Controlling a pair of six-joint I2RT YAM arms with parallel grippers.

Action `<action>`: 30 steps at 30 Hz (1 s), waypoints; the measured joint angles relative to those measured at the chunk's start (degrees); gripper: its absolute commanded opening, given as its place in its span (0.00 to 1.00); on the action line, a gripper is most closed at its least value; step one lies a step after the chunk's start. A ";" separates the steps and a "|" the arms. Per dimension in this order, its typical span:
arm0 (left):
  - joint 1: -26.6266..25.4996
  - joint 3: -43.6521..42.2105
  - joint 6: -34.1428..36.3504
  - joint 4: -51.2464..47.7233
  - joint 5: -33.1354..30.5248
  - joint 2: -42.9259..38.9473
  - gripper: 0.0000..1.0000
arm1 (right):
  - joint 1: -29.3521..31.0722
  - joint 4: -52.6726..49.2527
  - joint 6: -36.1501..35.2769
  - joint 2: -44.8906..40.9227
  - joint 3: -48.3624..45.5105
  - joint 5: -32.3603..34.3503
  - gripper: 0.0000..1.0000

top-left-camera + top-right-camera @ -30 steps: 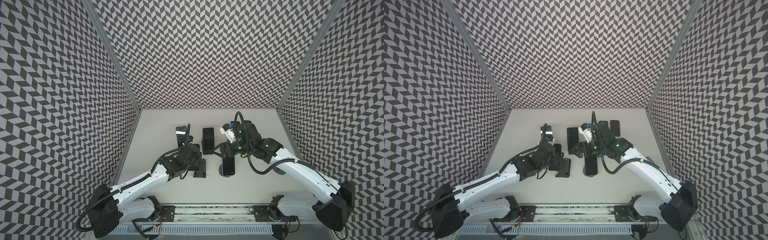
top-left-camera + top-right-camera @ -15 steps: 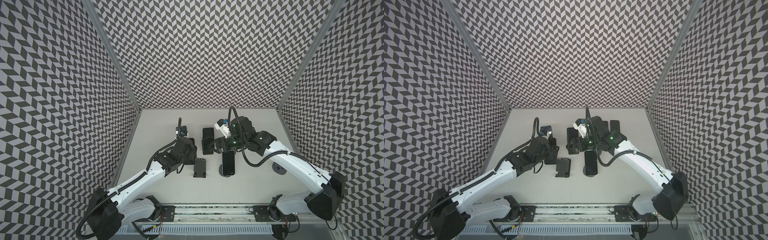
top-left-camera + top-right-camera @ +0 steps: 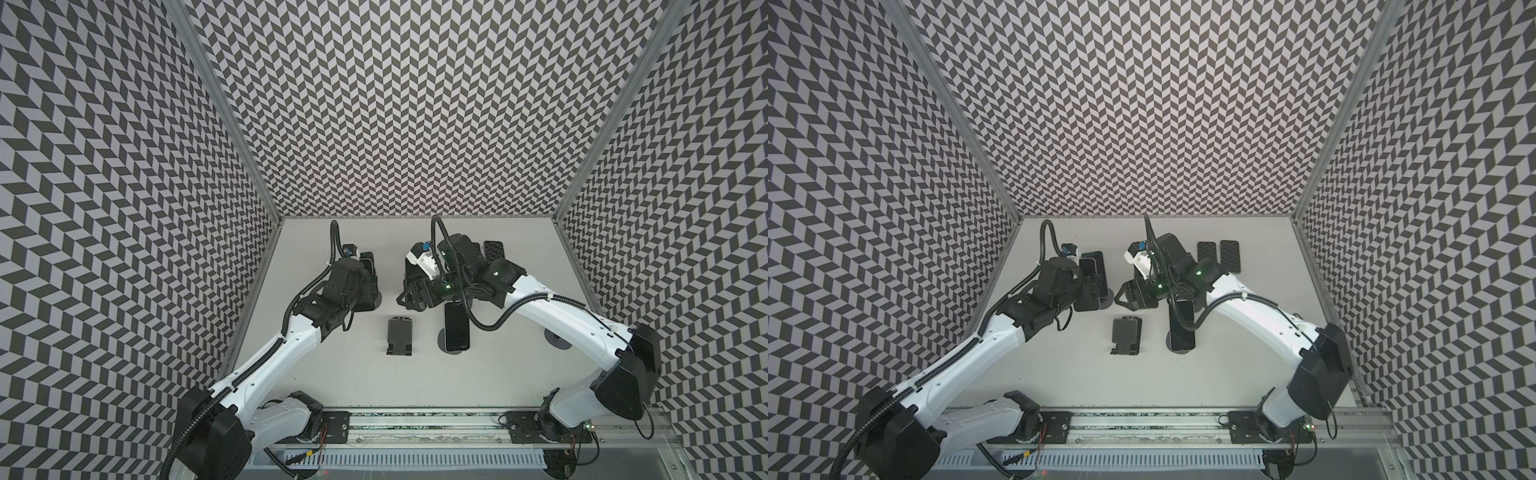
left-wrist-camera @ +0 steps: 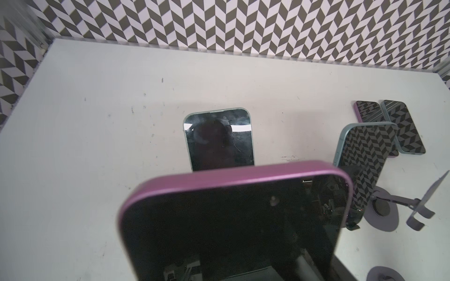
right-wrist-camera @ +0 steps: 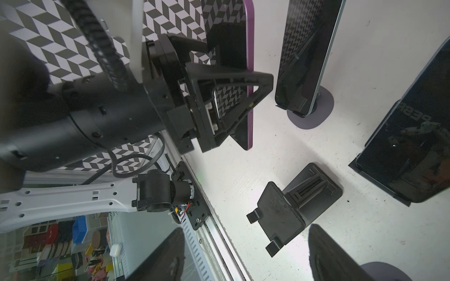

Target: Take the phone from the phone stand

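The black phone stand [image 3: 399, 336] is nearest the arm bases. It sits empty on the worktop [image 3: 415, 382], midway between the two arms. Just to its right, a second phone [image 3: 457, 328] leans on a round-base stand [image 3: 441, 336].

Beyond the black phone stand and to its left, the left claw [image 5: 250, 82] is closed on the lower part of the purple-edged phone [image 4: 231, 219]. The phone is held on end, well apart from the black phone stand.

Level with it, the right claw [image 3: 413, 297] hovers over the middle of the worktop. The right wrist view shows its fingers [image 5: 160, 258] spread, with nothing between them.

Farthest back, two flat phones [image 3: 1206, 254] lie side by side near the rear wall.
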 measured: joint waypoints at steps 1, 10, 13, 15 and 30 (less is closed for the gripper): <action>0.42 0.00 0.31 0.20 -0.02 0.20 0.67 | 0.02 0.09 0.04 0.24 0.20 0.02 0.77; 5.60 0.00 1.88 2.86 0.22 1.51 0.67 | 0.02 1.90 0.04 2.08 3.87 -0.39 0.77; 7.13 0.00 2.84 3.91 0.15 1.51 0.67 | 0.02 2.21 -0.09 2.75 4.66 -0.68 0.77; 8.15 0.00 3.34 4.44 0.00 1.51 0.67 | 0.02 2.12 -0.20 3.15 4.92 -0.85 0.78; 17.42 0.00 7.13 9.62 0.22 4.04 0.67 | 0.28 2.71 -0.85 7.54 8.13 -0.81 0.77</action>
